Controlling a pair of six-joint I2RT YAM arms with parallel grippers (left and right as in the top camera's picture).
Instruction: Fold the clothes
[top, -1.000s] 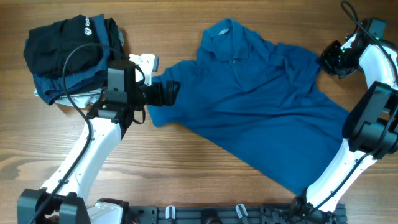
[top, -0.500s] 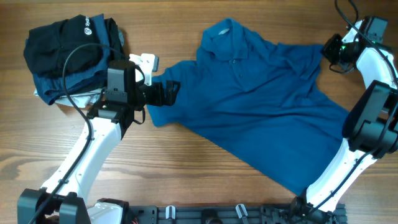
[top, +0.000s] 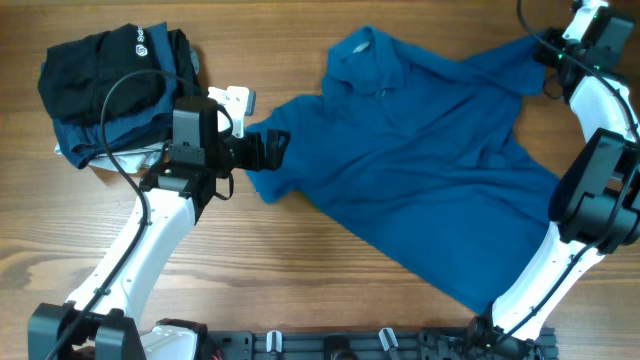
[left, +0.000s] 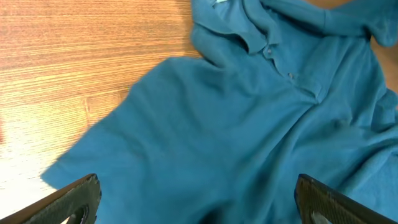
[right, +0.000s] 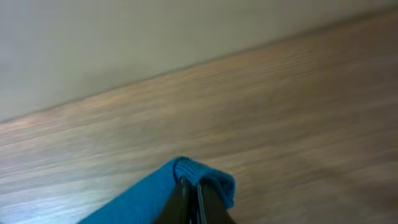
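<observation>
Right end effector (right: 190, 185) is clenched tight on a small fold of the blue shirt (right: 211, 179). That wrist view is blurred and shows only the pinched bit against the wooden surface (right: 280, 112). From above, this end effector sits at the far right corner, partly cut off by the frame edge, a sleeve stretched up to it. Left end effector (top: 272, 150) is released, spread wide over the other sleeve, fingers (left: 74, 199) on either side of the cloth, and contact is hard to judge. The shirt sprawls rumpled across the middle of the surface, collar on the far side. A dark pile of clothes (top: 105, 75) lies far left, partly behind a cable (top: 118, 100).
</observation>
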